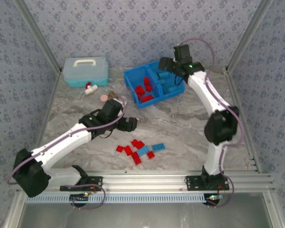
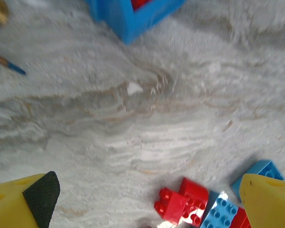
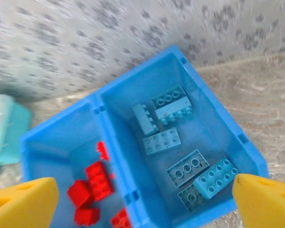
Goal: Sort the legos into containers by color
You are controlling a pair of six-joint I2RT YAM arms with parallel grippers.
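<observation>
The blue bin [image 1: 129, 77] stands at the back centre with two containers side by side. Its left one holds red legos [image 1: 145, 91] and its right one light blue legos [image 1: 169, 83]. My right gripper [image 1: 172, 71] hangs open above the right container, nothing between its yellow fingers [image 3: 256, 202]; below it lie several blue legos [image 3: 173, 140] and, past the divider, red legos [image 3: 97, 179]. A loose pile of red and blue legos [image 1: 137, 151] lies near the front. My left gripper [image 1: 127, 124] hovers open just behind that pile, empty; a red lego [image 2: 180, 204] and a blue lego [image 2: 222, 214] lie near its right finger.
A light teal case with a white handle [image 1: 85, 71] sits at the back left. In front of it lie a small white part [image 1: 89, 89], a pink disc [image 1: 104, 98] and a brass fitting [image 1: 112, 94]. Patterned walls close in the back and sides.
</observation>
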